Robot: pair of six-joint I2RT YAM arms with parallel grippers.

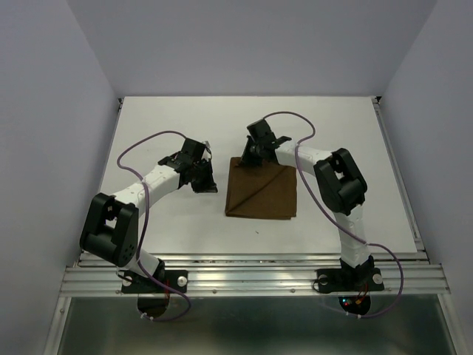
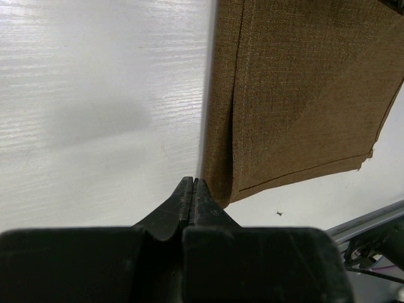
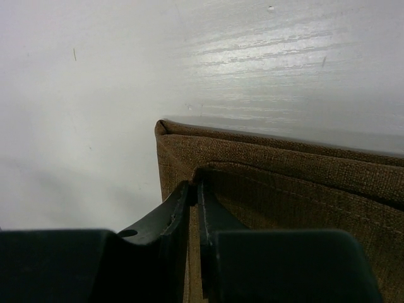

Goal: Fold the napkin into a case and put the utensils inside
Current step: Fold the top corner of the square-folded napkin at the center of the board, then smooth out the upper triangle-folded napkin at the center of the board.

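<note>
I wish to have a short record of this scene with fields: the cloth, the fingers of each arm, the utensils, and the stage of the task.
cloth: dark brown woven fabric napkin, folded, flat on the white table
left gripper: fingers pressed together, holding nothing, beside the cloth's left edge
right gripper: at the cloth's far left corner; fingers nearly together at a top layer's edge; hold unclear
utensils: none in any view
stage: cloth folded, nothing placed inside

Overhead camera looks down; both close wrist cameras share the napkin (image 1: 260, 191).
</note>
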